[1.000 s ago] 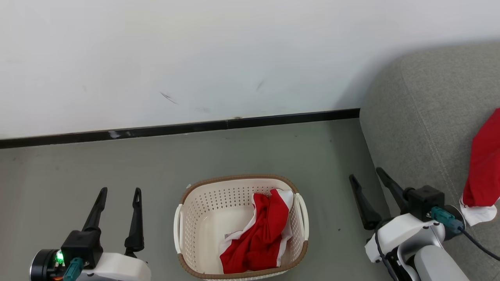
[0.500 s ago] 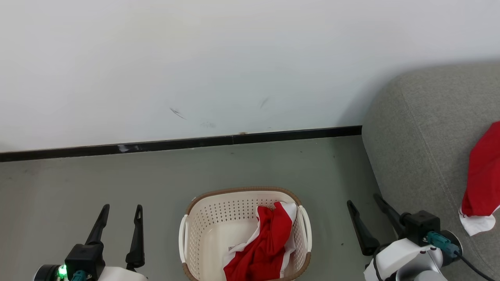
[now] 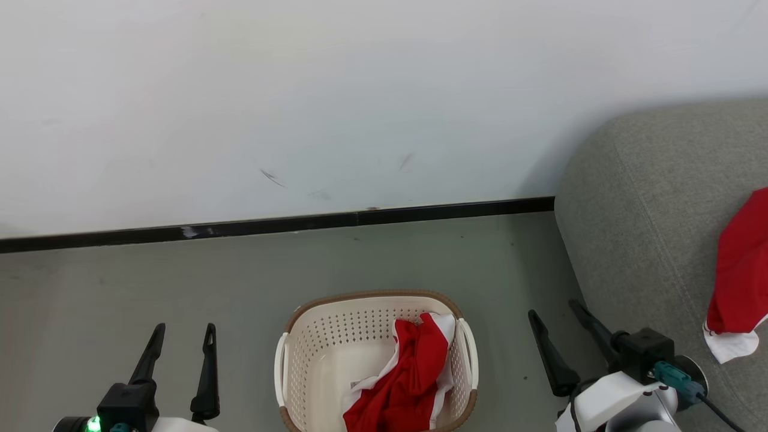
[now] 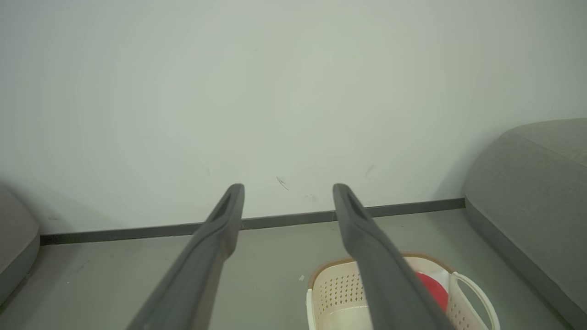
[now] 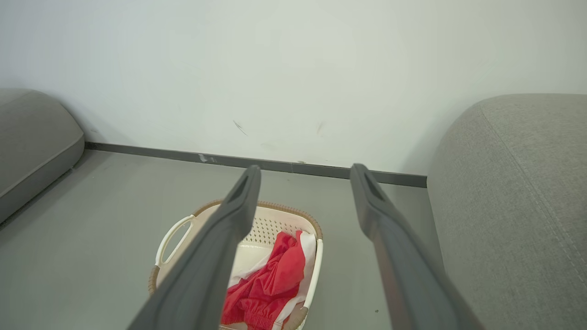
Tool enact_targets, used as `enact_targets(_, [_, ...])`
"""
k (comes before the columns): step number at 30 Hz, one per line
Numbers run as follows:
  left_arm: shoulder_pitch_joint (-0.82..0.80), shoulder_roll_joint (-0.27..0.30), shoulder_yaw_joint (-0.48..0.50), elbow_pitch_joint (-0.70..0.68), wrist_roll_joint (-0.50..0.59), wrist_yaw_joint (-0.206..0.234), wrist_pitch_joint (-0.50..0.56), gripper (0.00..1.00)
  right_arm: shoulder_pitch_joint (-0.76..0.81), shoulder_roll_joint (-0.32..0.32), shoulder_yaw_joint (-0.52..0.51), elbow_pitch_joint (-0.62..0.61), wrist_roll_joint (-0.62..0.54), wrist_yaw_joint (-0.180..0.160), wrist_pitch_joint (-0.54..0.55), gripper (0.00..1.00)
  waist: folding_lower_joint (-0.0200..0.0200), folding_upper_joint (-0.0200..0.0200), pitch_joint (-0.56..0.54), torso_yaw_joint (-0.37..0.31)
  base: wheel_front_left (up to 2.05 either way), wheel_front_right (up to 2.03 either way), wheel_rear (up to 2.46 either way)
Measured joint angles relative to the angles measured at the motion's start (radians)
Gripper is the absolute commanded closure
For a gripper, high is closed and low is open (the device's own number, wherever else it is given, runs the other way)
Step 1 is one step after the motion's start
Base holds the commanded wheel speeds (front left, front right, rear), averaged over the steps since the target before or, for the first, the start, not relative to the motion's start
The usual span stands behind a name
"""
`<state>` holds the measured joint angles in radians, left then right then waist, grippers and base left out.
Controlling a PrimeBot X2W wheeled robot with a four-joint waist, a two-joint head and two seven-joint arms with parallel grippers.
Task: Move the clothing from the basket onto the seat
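Observation:
The cream basket [image 3: 306, 360] with a brown rim stands on the floor at the bottom centre. Red clothing [image 3: 408, 378] with white panels lies crumpled against its right wall. Another red and white garment [image 3: 738, 270] rests on the grey seat [image 3: 648, 198] at the right. My left gripper [image 3: 184, 329] is open, left of the basket, holding nothing. Between the basket and the seat, my right gripper [image 3: 553, 312] is open and holds nothing. The right wrist view shows the basket [image 5: 176, 231], the clothing [image 5: 266, 286] and the seat [image 5: 513, 183]. The left wrist view shows the basket [image 4: 337, 288] past the open fingers [image 4: 227, 215].
A white wall [image 3: 360, 90] with a black baseboard [image 3: 270, 225] runs behind the basket. Grey floor [image 3: 180, 276] spreads around it. The rounded end of a second grey cushion [image 5: 32, 133] lies at the far left of the right wrist view.
The head camera has tilted up, so the basket and both grippers sit lower in the picture. Both grippers stay open and the clothing in the basket has not moved.

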<state>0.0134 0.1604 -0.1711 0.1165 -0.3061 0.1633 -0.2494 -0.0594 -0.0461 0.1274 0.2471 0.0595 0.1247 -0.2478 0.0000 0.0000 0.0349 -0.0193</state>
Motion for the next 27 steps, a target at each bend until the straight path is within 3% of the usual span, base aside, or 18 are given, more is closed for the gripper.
enact_targets(27, [0.000, -0.005, 0.021, -0.002, 0.000, -0.008, 0.000, 0.00, 0.018, 0.001, -0.018, -0.078, 0.011, 0.000, 0.000, 0.00, 0.0000, 0.0000, 0.024, -0.010, 0.00, 0.00, 0.00])
